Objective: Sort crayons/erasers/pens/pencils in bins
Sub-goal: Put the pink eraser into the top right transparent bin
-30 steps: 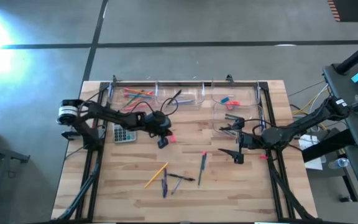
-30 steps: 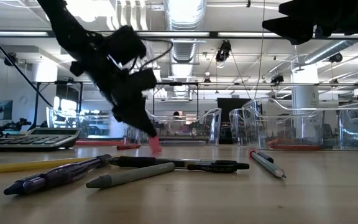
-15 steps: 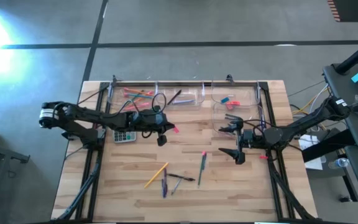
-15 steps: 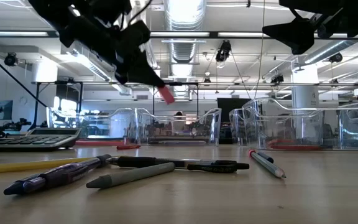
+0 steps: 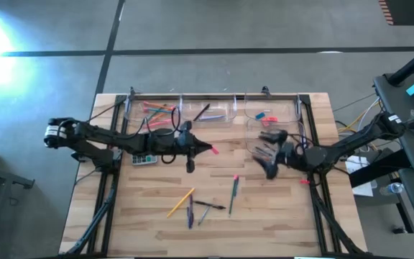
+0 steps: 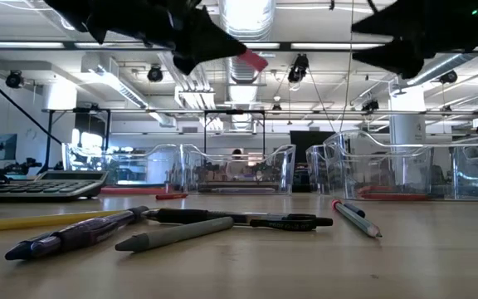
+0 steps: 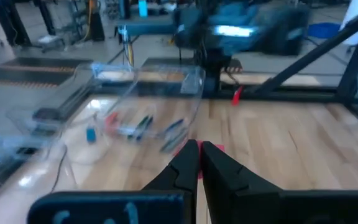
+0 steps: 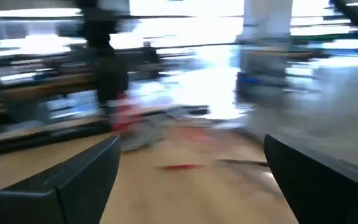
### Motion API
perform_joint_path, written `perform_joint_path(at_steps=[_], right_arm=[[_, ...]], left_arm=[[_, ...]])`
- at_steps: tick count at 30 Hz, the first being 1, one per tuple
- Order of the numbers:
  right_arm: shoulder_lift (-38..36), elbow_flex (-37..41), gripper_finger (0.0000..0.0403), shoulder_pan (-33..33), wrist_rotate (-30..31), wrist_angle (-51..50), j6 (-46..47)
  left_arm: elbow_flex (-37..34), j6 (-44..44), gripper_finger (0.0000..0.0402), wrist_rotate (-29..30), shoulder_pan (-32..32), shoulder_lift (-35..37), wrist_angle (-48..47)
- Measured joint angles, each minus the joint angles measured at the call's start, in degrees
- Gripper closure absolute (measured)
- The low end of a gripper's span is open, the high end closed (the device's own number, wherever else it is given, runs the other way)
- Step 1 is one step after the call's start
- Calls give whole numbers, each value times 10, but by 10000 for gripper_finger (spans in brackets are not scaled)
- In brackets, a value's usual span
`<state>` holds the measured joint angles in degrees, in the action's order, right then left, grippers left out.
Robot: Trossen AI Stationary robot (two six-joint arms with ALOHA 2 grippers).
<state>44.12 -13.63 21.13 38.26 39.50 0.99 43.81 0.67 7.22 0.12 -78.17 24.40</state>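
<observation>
My left gripper point(image 5: 205, 150) is over the table's middle, high above the wood, shut on a small pink eraser point(image 5: 212, 151). The eraser also shows in the low view point(image 6: 254, 61) and in the left wrist view point(image 7: 216, 148). My right gripper point(image 5: 266, 150) is open and empty and hovers near the right-hand bins; its fingers stand wide apart in the right wrist view point(image 8: 191, 180). Clear bins point(image 5: 153, 115) line the far edge, one holding pencils point(image 5: 158, 108), one a pen point(image 5: 202, 111), one erasers point(image 5: 263, 115). My left gripper pinches one end of the pink eraser point(image 7: 199, 148) between its two fingertips point(image 7: 185, 163). The fingers lie about level and point toward the table's right. The eraser's other end point(image 6: 257, 62) sticks out beyond the tips, and the eraser is lifted clear of the table.
A yellow pencil point(image 5: 180, 202), a purple pen point(image 5: 190, 213), dark pens point(image 5: 211, 206) and a grey-green stick point(image 5: 233, 191) lie on the wood near the front. A grey calculator point(image 5: 143, 158) lies under the left arm. A fourth bin point(image 5: 273, 133) stands at the right.
My left gripper has lifted the pink eraser from the table and carried it up and toward the table's right, tipping from pointing down to about level. My right gripper has gone toward the far edge and a little left, turning as it went.
</observation>
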Motion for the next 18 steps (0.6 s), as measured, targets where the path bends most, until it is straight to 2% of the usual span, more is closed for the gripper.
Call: perform_joint_path(at_steps=[3,5,12,18], right_arm=[[1,0,19,-2,147,-1,20],[6,0,19,-2,189,-1,62],[28,0,19,-34,188,0,58],[62,0,19,-52,179,-1,128]], left_arm=[[13,-2,401,4,1,-6,3],[24,-11,401,10,2,-14,6],[58,-37,401,39,1,-41,11],[72,-42,401,60,1,-64,12]])
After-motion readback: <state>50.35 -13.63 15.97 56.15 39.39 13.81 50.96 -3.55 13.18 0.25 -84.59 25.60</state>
